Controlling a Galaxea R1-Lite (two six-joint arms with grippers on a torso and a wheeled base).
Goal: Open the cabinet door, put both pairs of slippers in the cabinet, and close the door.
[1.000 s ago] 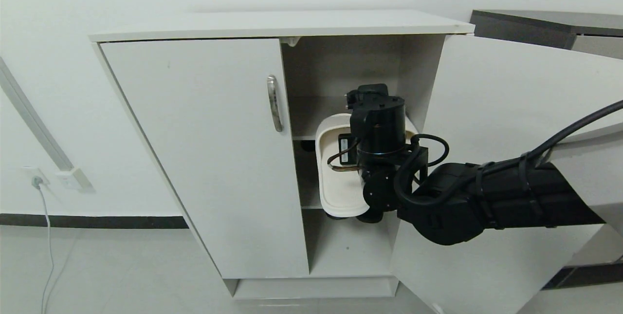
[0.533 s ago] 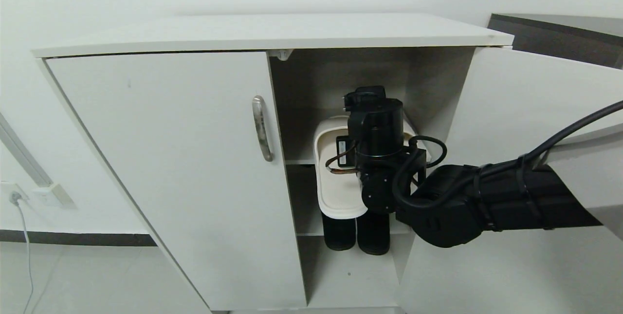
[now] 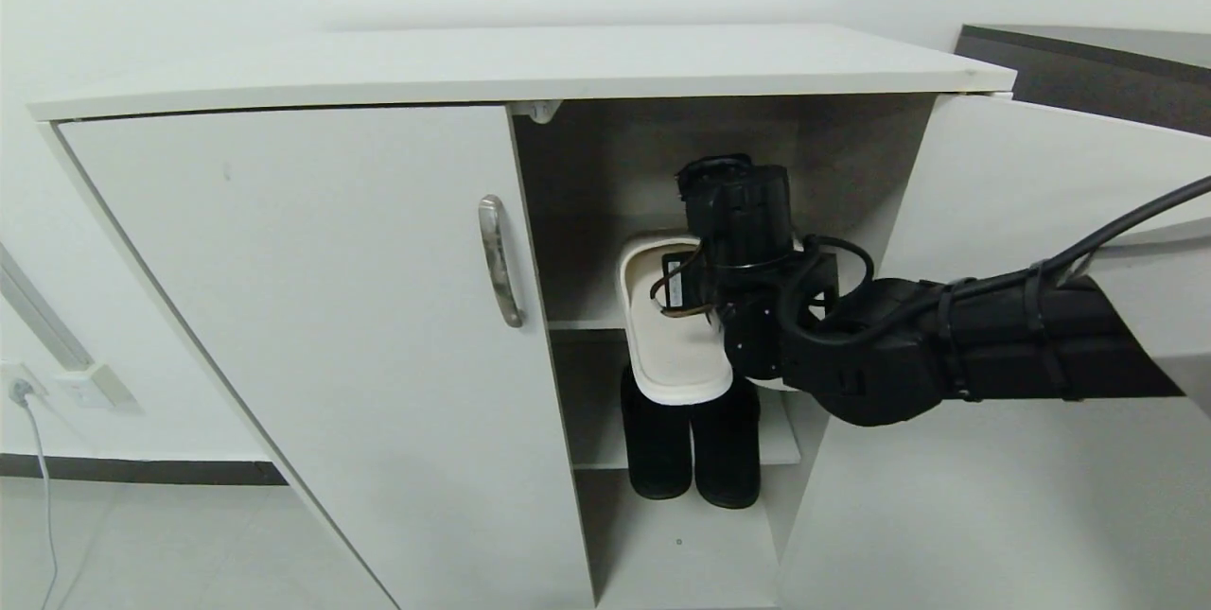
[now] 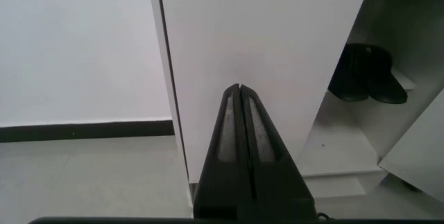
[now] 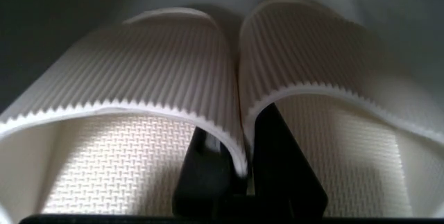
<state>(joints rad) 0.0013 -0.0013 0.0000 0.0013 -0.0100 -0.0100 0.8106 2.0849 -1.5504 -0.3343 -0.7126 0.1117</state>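
White slippers [image 3: 674, 364] side by side at upper shelf [image 3: 582, 324] level inside cabinet [image 3: 530, 61], heels jutting out front. Right pincer [image 5: 239, 158] pinching their adjoining straps. Black slippers [image 3: 691, 454] on lower shelf [image 3: 783, 444], heels overhanging. Right door [image 3: 1003, 203] open, left door [image 3: 312, 307] shut. Left pincer [image 4: 239, 92] pressed together, facing left door.

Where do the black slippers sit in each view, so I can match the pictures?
Head view: black slippers on the lower shelf, below the white slippers.
Left wrist view: on that shelf, past the edge of the closed door.
Right wrist view: not in it.
Shared landmark: the closed door, in head and left wrist views.
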